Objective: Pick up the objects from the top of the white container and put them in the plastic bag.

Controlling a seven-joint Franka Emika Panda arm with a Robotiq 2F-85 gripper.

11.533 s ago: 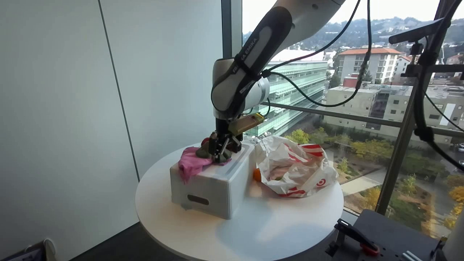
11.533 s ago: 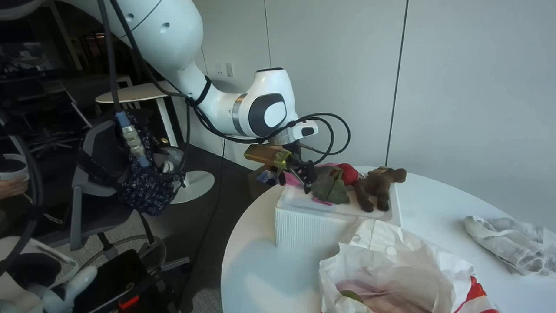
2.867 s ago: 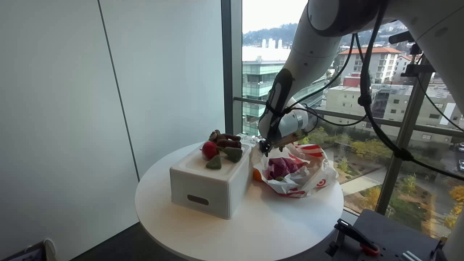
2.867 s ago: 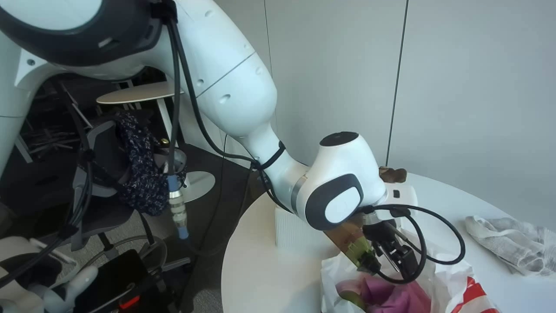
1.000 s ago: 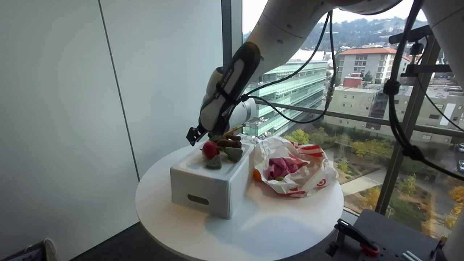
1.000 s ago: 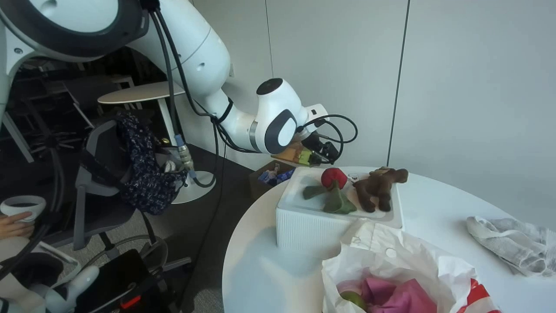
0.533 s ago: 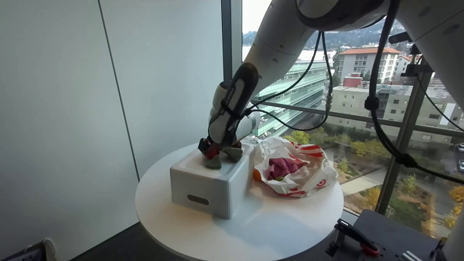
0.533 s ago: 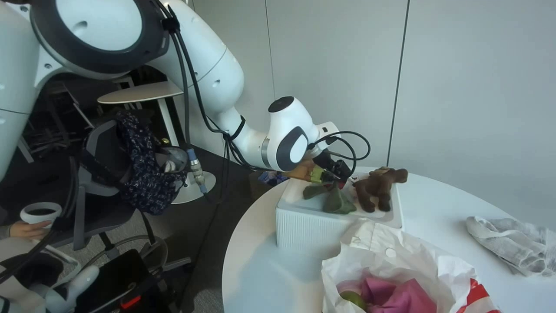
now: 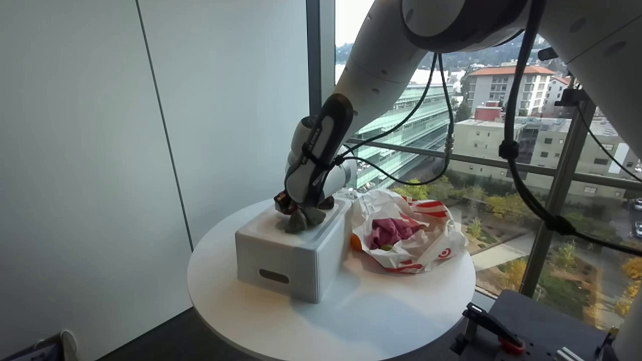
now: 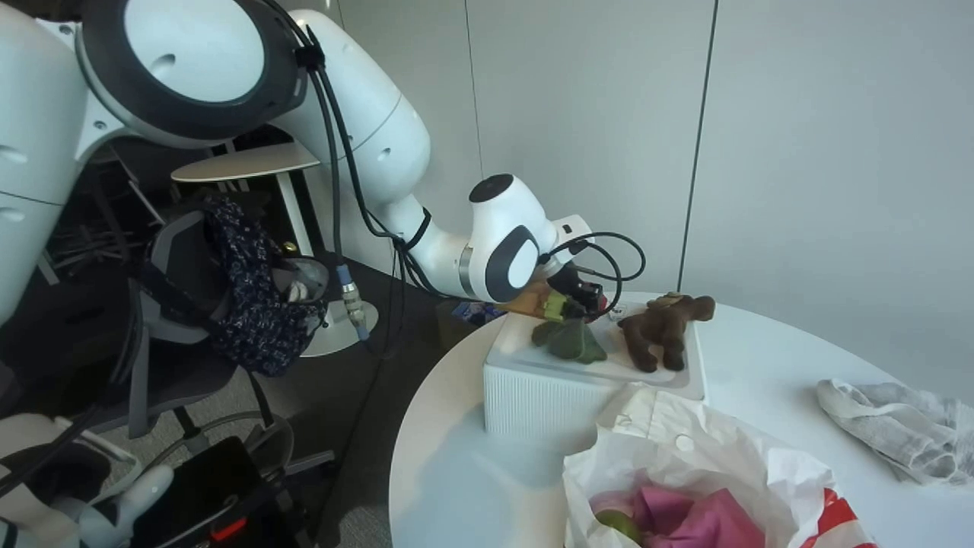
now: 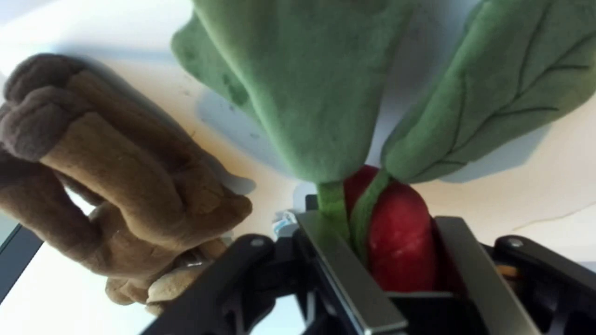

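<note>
One gripper [image 11: 382,228], clasped around a red plush [image 11: 402,251] with green leaves [image 11: 321,93], sits by a long edge of the white container [image 9: 278,256]; a brown plush animal [image 10: 660,326] rests at a short edge; pink cloth [image 10: 708,521] and a green item [image 10: 618,522] lie already inside the plastic bag [image 10: 723,440], leaving seemingly two to transfer.

You have a pale wall [image 9: 80,150] with dark seams, and beside it a tall window [image 9: 481,161] letting daylight in over buildings [image 9: 509,95] and trees [image 9: 512,208]. Your round white desk [image 9: 351,326] stands above dark floor [image 10: 365,434]; in an exterior view you see a chair [image 10: 179,327] and another round table [image 10: 243,162] in dimmer light.
</note>
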